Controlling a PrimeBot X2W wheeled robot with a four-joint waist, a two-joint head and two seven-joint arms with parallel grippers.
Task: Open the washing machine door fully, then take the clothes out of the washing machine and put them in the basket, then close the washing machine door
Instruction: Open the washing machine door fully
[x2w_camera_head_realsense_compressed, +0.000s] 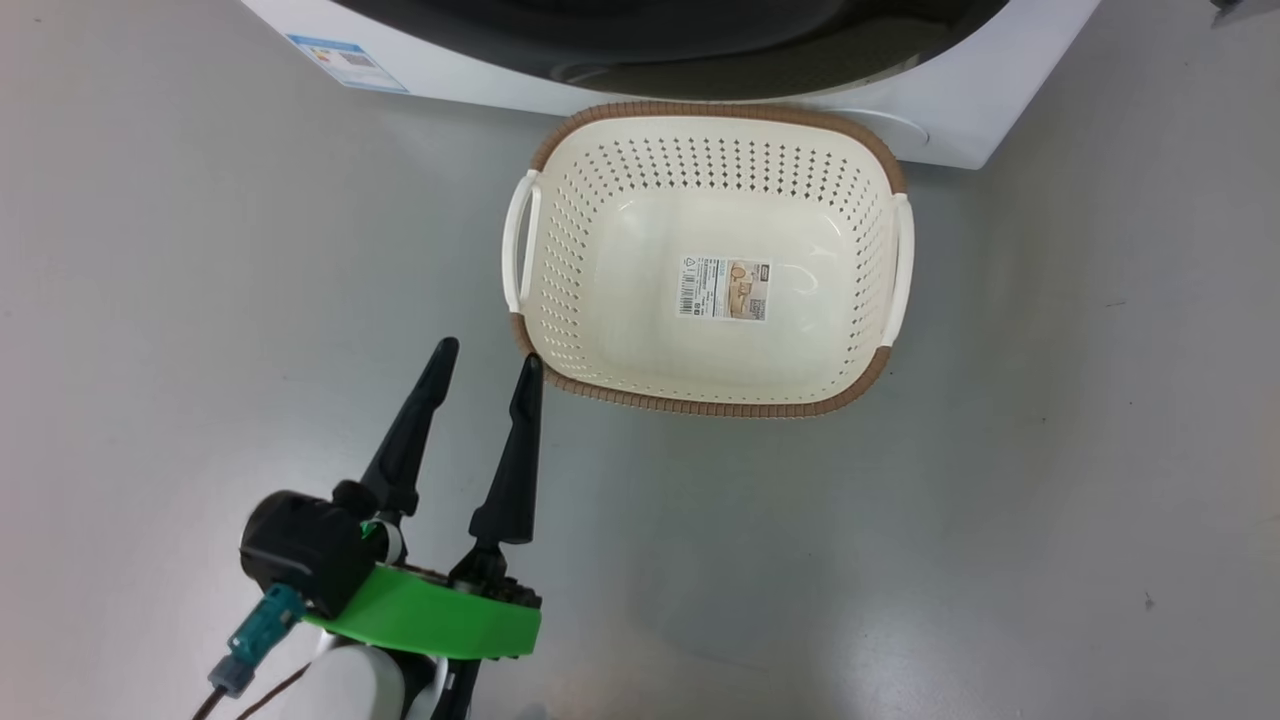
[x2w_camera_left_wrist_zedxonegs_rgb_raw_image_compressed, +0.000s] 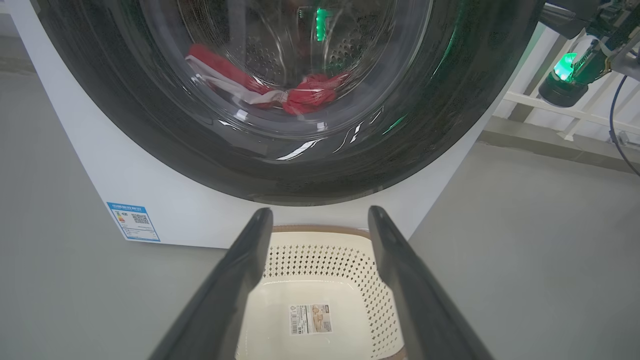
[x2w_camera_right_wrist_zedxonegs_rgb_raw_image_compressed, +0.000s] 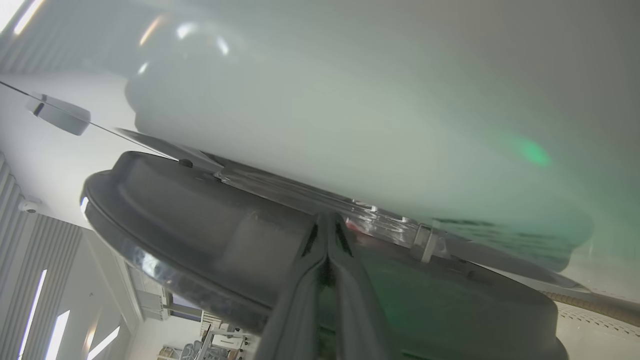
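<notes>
So the door (x2w_camera_left_wrist_zedxonegs_rgb_raw_image_compressed: 280, 165) looks ajar, red clothes (x2w_camera_left_wrist_zedxonegs_rgb_raw_image_compressed: 310, 97) behind its glass. My right pincer (x2w_camera_right_wrist_zedxonegs_rgb_raw_image_compressed: 327, 220), pressed closed, pokes at the door's edge, to pry it I guess. The basket (x2w_camera_head_realsense_compressed: 700, 405) sits against the washer (x2w_camera_left_wrist_zedxonegs_rgb_raw_image_compressed: 150, 190) front, ready; left pincer (x2w_camera_head_realsense_compressed: 488, 352) spread wide by its corner.

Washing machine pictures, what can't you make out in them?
- Head view: the top edge cuts off the washing machine, hiding its drum.
- Left wrist view: glare on the washing machine door blurs the clothes; their count is unclear.
- Left wrist view: print on the blue label is too small.
- Right wrist view: the right gripper meets the door's edge; its own fingers hide any hold.
</notes>
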